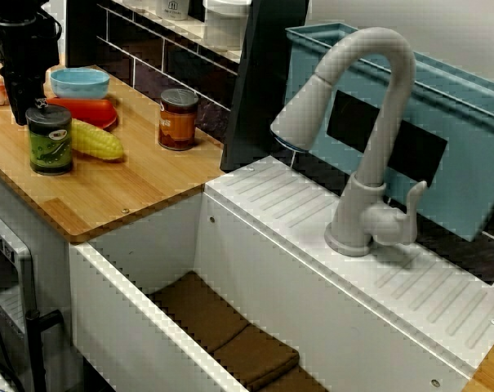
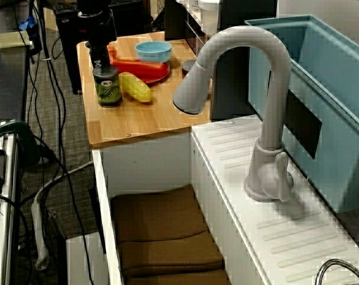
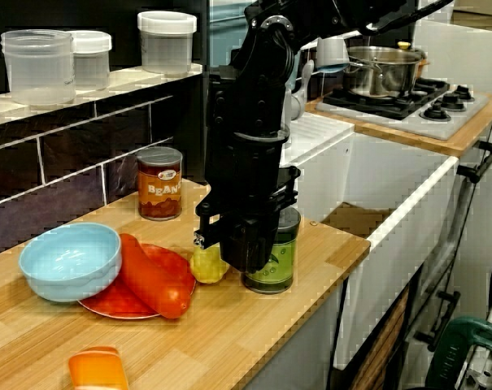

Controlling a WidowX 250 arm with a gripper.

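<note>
The boxy black end effector (image 3: 241,248) hangs just beside a cylindrical, green-labelled can (image 1: 49,140), which stands upright near the front edge of the pale wooden worktop (image 1: 124,192). Whether its fingers are spread or closed cannot be told. A bumpy yellow corn cob (image 1: 97,140) lies just beside the can, near a glossy red plate (image 3: 99,307).

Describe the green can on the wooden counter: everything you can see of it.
The green can is a short cylinder, seemingly metal, with a dark top and a green label picturing vegetables. It stands upright on the wooden counter, near the front edge. A yellow corn cob lies right beside it, seemingly touching. The black gripper hangs close against it, hiding part of it in the counter-level view; whether the fingers touch it cannot be told.
</note>
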